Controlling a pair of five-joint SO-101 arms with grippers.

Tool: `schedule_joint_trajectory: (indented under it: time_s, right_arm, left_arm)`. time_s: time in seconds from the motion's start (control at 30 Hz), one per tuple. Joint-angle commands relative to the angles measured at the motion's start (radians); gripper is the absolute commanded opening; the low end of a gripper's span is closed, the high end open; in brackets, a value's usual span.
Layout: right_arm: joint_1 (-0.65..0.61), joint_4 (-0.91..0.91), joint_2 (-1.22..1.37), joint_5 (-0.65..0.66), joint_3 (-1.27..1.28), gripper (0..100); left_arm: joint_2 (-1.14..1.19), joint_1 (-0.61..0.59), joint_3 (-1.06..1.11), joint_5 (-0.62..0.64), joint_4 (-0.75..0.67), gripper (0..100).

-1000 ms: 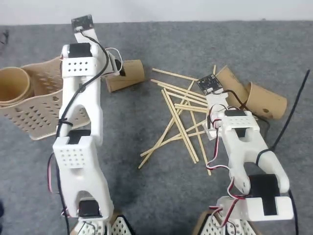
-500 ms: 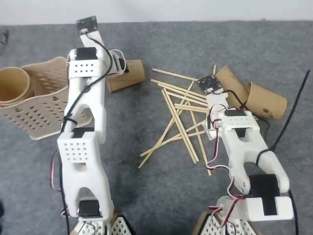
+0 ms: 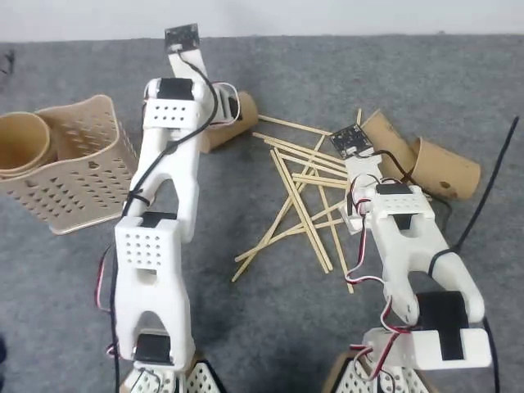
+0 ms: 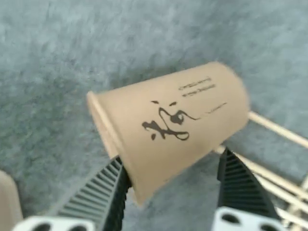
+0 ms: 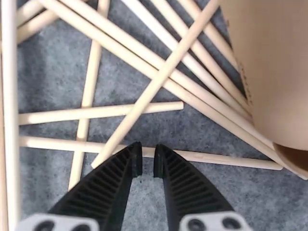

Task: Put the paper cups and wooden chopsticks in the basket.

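Hovering over grey carpet (image 3: 270,327).
Left gripper (image 4: 173,161) is gaping wide at a paper cup (image 4: 168,125); right gripper (image 5: 143,161) is hanging near-closed, empty, over chopsticks (image 5: 96,111).

Crossed chopsticks (image 3: 303,196) blocked the middle of the worktop (image 3: 270,327). The left arm (image 3: 168,188) stood between them and the basket (image 3: 74,184). Bare worktop lay near the arm bases.
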Motion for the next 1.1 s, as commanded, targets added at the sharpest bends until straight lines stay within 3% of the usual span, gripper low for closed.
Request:
schedule_joint_trajectory:
  time_s: [0.0, 0.17, 0.5, 0.97, 1.07]
  right_arm:
    - [-0.024, -0.013, 0.004, 0.011, 0.003, 5.8]
    - [-0.024, -0.013, 0.004, 0.011, 0.003, 5.8]
    - [-0.024, -0.013, 0.004, 0.011, 0.003, 5.8]
    - [-0.024, -0.013, 0.004, 0.012, 0.003, 5.8]
    - [-0.024, -0.013, 0.004, 0.012, 0.003, 5.8]
  left_arm:
    - [-0.012, 0.014, -0.085, 0.012, -0.002, 25]
    - [-0.005, 0.006, -0.087, 0.012, -0.117, 19]
    - [0.08, 0.087, -0.096, 0.012, -0.247, 18]
    - [0.083, 0.064, -0.114, -0.069, -0.256, 1]
    - [0.083, 0.034, -0.113, -0.068, -0.187, 1]
